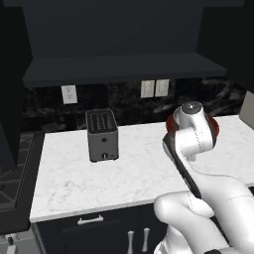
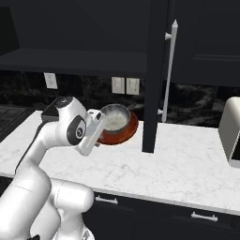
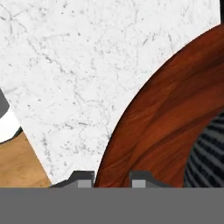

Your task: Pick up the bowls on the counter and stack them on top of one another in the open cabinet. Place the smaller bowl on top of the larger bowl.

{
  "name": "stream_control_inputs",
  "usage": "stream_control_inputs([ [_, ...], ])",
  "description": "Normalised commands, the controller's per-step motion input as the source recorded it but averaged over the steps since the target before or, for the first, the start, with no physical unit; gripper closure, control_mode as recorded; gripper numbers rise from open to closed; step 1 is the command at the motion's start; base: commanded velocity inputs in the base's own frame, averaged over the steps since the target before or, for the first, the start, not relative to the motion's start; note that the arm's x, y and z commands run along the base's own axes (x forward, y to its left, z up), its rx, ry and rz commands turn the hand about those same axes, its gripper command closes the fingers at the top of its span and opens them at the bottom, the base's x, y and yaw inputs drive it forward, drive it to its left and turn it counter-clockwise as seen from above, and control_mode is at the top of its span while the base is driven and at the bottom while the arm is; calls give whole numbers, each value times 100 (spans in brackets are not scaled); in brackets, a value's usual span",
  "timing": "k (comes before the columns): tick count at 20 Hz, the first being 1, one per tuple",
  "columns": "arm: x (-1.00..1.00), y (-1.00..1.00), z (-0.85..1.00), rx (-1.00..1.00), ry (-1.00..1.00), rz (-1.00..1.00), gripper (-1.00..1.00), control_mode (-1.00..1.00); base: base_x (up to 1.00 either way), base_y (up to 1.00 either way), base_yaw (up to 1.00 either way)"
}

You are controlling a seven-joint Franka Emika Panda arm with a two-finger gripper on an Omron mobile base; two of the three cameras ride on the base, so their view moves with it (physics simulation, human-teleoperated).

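The wide red-brown bowl (image 2: 123, 134) hangs near the back of the white marble counter (image 2: 178, 164), with the small grey bowl (image 2: 115, 117) sitting inside it. In the hand view the red-brown bowl (image 3: 166, 113) fills the right side, and the grey bowl's dark ribbed wall (image 3: 208, 153) shows at the lower right. My gripper (image 3: 112, 179) is shut on the red-brown bowl's near rim; from the right base it (image 2: 104, 130) meets the bowl's left side. My arm hides most of the red-brown bowl (image 1: 215, 130) from the left base. The open cabinet (image 1: 124, 67) is overhead.
A dark toaster (image 1: 101, 135) stands on the counter (image 1: 79, 178) to the left. A tall dark cabinet door (image 2: 157, 75) with a silver handle hangs open just right of the bowls. A pale appliance (image 2: 232, 133) sits at the far right. A stove (image 1: 10, 178) borders the counter's left end.
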Motion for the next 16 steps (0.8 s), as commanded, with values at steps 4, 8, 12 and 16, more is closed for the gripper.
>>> stream_control_inputs([
  [4, -100, 70, 100, 0, 16, 0, 100, -100, 0, 0, 0],
  [8, -95, 72, 100, -6, 7, 0, 100, -100, 0, 0, 0],
  [12, -37, 70, 100, -18, 1, 1, 100, -100, 0, 0, 0],
  [16, 8, 48, 100, -19, 0, 0, 100, -100, 0, 0, 0],
])
